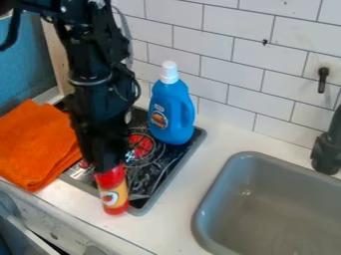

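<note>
A folded orange cloth (35,144) is seen at the left on the worktop (174,209). Beside it, the upper part of a red bottle (114,193) with a yellow label is gripped by the fingers of the black gripper (109,168), closed around it over the near edge of the toy stove (164,185). Farther right, a blue bottle (172,112) with a white cap is stood upright on the stove's far part, near the tiled wall (226,74). At the right, a grey sink (283,214) is set into the worktop, with a dark faucet (327,152) placed behind.

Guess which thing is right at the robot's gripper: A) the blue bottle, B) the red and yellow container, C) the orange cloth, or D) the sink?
B: the gripper is right at the top of the red and yellow container, with the blue bottle farther back.
</note>
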Available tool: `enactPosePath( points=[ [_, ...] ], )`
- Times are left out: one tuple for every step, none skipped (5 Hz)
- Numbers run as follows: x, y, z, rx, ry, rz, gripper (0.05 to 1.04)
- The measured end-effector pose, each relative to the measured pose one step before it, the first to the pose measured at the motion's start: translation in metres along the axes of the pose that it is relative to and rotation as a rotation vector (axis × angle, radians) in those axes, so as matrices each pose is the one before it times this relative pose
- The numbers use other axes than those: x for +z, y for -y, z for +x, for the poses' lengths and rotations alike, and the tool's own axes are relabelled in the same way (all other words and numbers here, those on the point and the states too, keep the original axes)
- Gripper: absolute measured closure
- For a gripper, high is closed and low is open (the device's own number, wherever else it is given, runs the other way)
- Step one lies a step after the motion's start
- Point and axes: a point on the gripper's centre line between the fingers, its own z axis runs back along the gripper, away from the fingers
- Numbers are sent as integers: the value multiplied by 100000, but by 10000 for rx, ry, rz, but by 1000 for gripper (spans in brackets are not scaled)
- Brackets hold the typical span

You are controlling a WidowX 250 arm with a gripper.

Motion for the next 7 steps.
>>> enactPosePath(
  points=[
    [88, -410, -756, 364, -797, 196, 727],
    [60, -453, -748, 235, -459, 315, 727],
    [289, -71, -35, 66, 128, 59, 727],
    [-168, -82, 184, -162, 43, 3, 727],
    [-525, -79, 61, 54, -185, -240, 727],
    [-103, -716, 289, 374, -123, -230, 613],
    [-199, -262, -127, 294, -249, 40, 344]
  ],
)
